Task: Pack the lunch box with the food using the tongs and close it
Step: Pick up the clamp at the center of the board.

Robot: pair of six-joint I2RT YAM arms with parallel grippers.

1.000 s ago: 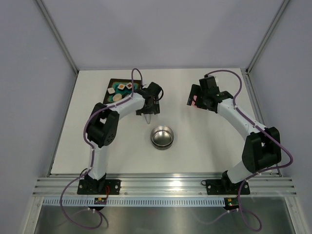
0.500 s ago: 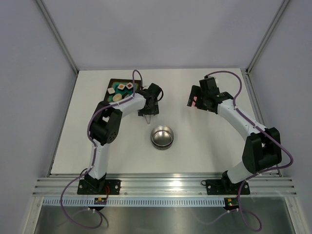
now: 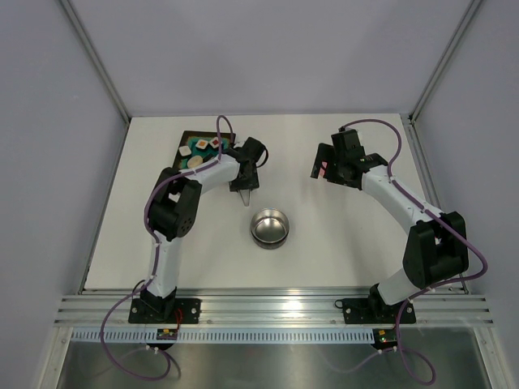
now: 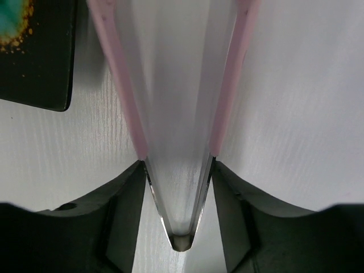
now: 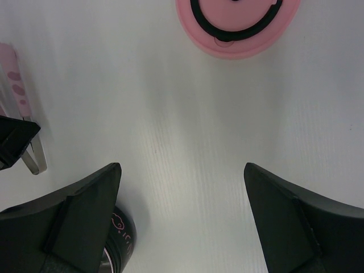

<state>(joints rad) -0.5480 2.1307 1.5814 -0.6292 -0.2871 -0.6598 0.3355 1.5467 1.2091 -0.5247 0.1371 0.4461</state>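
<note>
The pink-and-white tongs (image 4: 176, 114) lie on the table with their joined end (image 4: 181, 239) toward the camera. My left gripper (image 4: 177, 170) is shut on the tongs, one finger pressing each thin arm. From above, the tongs (image 3: 246, 199) stick out of the left gripper (image 3: 246, 185) toward the shiny steel lunch box (image 3: 269, 228), which stands uncovered mid-table. The food (image 3: 203, 147) sits in the black tray (image 3: 185, 139) at the back left. My right gripper (image 5: 182, 170) hangs open over bare table, just short of the pink lid (image 5: 238, 28). That lid (image 3: 322, 171) is mostly hidden under the gripper from above.
The tray's corner (image 4: 40, 62) lies just left of the tongs' arms. In the right wrist view the tin (image 5: 116, 244) peeks from behind the left finger, and the tongs (image 5: 20, 108) show at the left edge. Grey walls close in the table on three sides.
My left gripper's jaws have closed in onto the tongs' arms, and the wrist has edged slightly toward the tray. The right arm has not moved.
</note>
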